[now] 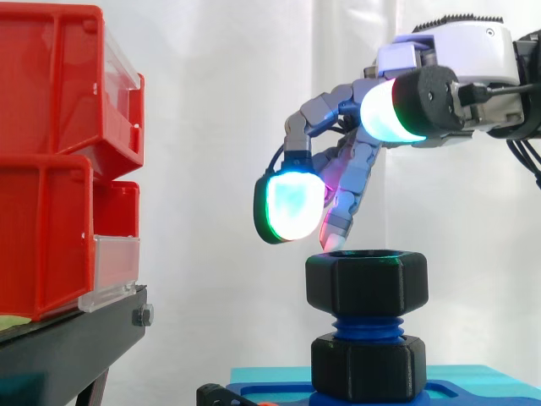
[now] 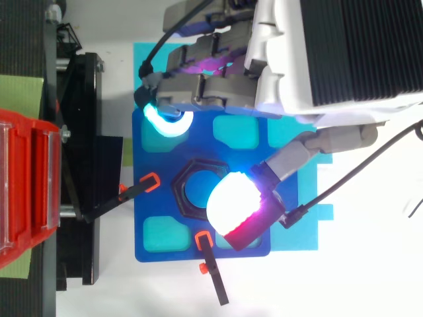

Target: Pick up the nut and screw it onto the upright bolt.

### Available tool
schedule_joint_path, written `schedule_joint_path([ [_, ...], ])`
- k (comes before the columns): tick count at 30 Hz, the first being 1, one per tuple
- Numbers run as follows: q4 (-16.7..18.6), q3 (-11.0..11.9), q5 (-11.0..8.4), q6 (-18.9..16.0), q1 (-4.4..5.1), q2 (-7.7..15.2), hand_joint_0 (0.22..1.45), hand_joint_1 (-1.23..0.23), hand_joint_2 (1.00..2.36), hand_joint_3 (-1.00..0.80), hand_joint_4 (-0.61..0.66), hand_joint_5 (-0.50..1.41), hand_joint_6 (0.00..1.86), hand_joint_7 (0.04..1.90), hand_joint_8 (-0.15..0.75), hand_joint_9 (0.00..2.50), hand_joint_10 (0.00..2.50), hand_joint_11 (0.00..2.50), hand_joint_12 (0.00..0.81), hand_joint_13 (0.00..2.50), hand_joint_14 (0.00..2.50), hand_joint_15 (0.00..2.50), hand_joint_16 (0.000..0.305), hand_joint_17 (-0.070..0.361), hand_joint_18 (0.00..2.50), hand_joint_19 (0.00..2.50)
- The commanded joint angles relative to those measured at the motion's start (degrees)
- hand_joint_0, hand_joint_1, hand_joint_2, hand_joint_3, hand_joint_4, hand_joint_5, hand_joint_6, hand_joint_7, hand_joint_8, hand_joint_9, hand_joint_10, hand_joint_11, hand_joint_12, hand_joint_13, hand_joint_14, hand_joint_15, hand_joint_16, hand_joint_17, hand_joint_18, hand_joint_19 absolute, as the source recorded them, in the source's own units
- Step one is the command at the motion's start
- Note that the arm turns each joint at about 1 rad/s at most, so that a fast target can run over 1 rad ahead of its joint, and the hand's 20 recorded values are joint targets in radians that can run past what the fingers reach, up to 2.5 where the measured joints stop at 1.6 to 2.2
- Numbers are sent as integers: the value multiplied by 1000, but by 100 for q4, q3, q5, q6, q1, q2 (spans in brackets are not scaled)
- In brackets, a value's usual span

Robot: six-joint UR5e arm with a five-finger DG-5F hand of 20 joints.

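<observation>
Hovering just above the nut [image 1: 366, 283], the hand [image 1: 465, 46] hangs loosely spread, empty; red bins [image 1: 51, 161] stand well left of it.

**Colours around the nut and bolt**

We see a grey-and-white robot hand [image 1: 338, 101] whose pads [image 1: 292, 203] glow white, rimmed with green, cyan and magenta. Beneath it the nut [image 1: 366, 283] is black on a blue bolt [image 1: 366, 326]. Both stand over a blue plate [image 2: 142, 158] with turquoise pockets and orange-tipped black clamps [image 2: 151, 183]. Beyond its pads, red bins [image 1: 51, 161] sit on a black stand [image 1: 68, 347] before a white curtain [image 1: 211, 127].
</observation>
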State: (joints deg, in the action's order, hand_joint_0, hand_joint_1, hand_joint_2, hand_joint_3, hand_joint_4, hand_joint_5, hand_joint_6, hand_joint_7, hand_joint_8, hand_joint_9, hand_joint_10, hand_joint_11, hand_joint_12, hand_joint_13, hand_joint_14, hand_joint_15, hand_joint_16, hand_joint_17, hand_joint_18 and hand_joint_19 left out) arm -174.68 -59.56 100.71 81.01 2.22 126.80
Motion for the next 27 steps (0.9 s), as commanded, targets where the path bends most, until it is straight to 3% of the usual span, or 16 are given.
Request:
schedule_joint_path([
  [1, -75, 59, 2, 3, 16, 2, 525, -157, 1000, -500, 246, -99, 503, 820, 286, 985, 0, 0, 273, 759, 0, 0, 29, 65, 500, 0],
  [8, -66, 59, -86, 3, 147, 2, 520, -132, 1000, -500, 235, -105, 502, 745, 277, 941, 0, 0, 280, 707, 0, 0, 32, 71, 462, 0],
  [12, -48, 59, -218, -6, 244, 2, 520, -126, 1000, -500, 234, -105, 502, 738, 274, 920, 0, 0, 285, 700, 0, 0, 32, 73, 445, 0],
  [13, -31, 59, -306, -6, 314, 2, 520, -124, 1000, -500, 237, -104, 502, 738, 273, 916, 0, 0, 283, 696, 0, 0, 32, 73, 443, 0],
  [16, -31, 50, -332, -6, 376, 2, 517, -125, 1000, -500, 237, -102, 502, 745, 276, 910, 0, 0, 285, 691, 0, 0, 32, 73, 438, 0],
  [27, 4, -161, -324, -15, 402, 2, 516, -131, 1000, -500, 241, -92, 503, 802, 276, 897, 0, 0, 266, 631, 0, 0, 26, 59, 311, 0],
])
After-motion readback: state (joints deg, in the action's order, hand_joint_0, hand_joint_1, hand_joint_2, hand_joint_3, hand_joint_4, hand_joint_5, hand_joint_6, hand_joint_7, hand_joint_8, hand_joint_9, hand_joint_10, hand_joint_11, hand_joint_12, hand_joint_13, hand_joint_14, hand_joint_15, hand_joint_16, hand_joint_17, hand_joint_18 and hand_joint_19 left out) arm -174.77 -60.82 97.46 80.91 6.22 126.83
